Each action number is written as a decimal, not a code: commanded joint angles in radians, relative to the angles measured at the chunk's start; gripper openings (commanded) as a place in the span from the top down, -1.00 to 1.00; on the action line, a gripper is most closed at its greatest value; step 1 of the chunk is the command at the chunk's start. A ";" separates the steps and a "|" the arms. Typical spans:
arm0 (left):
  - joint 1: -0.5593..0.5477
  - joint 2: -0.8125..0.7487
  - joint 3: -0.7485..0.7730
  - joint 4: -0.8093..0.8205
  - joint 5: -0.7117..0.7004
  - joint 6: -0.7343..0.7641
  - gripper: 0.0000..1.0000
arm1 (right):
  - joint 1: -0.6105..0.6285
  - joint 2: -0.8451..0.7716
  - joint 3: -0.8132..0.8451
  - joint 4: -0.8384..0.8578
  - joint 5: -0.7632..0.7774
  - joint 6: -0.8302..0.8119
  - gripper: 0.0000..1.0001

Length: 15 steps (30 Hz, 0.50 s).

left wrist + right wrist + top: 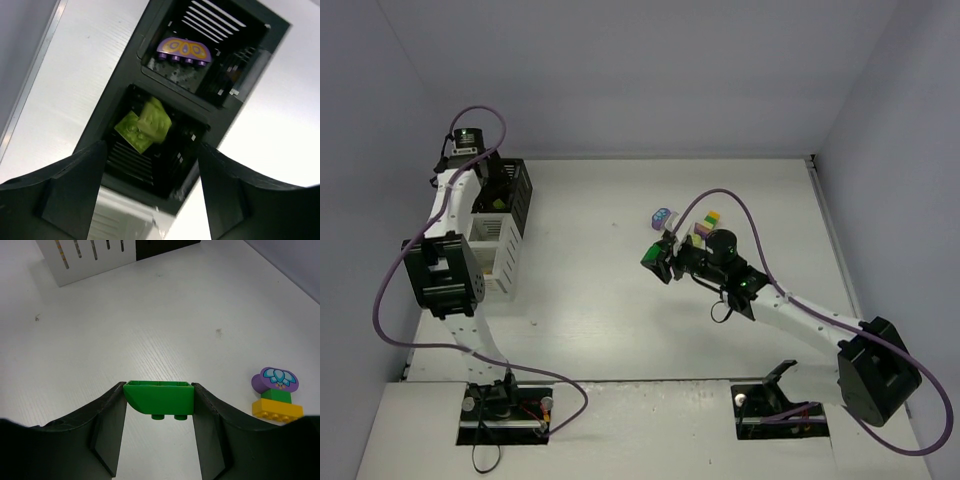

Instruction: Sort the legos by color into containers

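My left gripper hangs open over the black containers, nothing between its fingers. Below it, two light green legos lie in one black compartment. A purple lego lies in the compartment beyond. White containers join the black ones in a row. My right gripper is shut on a dark green lego, held above the table near its middle. Loose legos lie by it: a purple one and a light green one.
A small stack, purple on dark green on yellow, stands on the table right of my right gripper. The white container's slatted wall is far ahead in the right wrist view. Grey walls close in the table on three sides.
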 commanded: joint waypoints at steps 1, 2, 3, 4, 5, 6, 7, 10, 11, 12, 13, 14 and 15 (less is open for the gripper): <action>-0.020 -0.168 0.015 -0.011 0.034 -0.030 -0.35 | -0.005 -0.026 0.038 0.103 -0.058 -0.008 0.90; -0.031 -0.194 -0.004 -0.010 0.042 -0.036 -0.35 | -0.005 -0.029 0.046 0.100 -0.064 -0.013 0.90; -0.043 -0.254 -0.027 -0.008 0.074 -0.050 -0.36 | -0.003 -0.032 0.053 0.082 -0.074 -0.021 0.89; -0.072 -0.288 -0.075 0.001 0.114 -0.056 -0.36 | -0.005 -0.038 0.072 0.068 -0.086 -0.027 0.89; -0.091 -0.318 -0.102 0.008 0.148 -0.064 -0.36 | -0.003 -0.054 0.081 0.057 -0.087 -0.041 0.89; -0.112 -0.350 -0.129 0.015 0.190 -0.067 -0.36 | -0.003 -0.063 0.087 0.049 -0.090 -0.045 0.89; -0.127 -0.409 -0.169 0.013 0.262 -0.070 -0.36 | -0.003 -0.072 0.093 0.037 -0.090 -0.050 0.88; -0.253 -0.505 -0.221 0.015 0.372 -0.077 -0.36 | -0.003 -0.095 0.131 -0.004 -0.095 -0.062 0.84; -0.305 -0.527 -0.260 0.018 0.436 -0.077 -0.36 | -0.003 -0.097 0.162 -0.026 -0.110 -0.070 0.83; -0.331 -0.548 -0.277 0.018 0.464 -0.090 -0.36 | -0.002 -0.097 0.176 -0.046 -0.115 -0.080 0.82; -0.353 -0.584 -0.295 0.025 0.496 -0.097 -0.36 | 0.001 -0.100 0.187 -0.075 -0.120 -0.100 0.81; -0.391 -0.601 -0.329 0.034 0.563 -0.108 -0.36 | 0.004 -0.106 0.193 -0.081 -0.123 -0.107 0.81; -0.408 -0.616 -0.347 0.047 0.594 -0.135 -0.36 | 0.004 -0.111 0.201 -0.083 -0.135 -0.110 0.81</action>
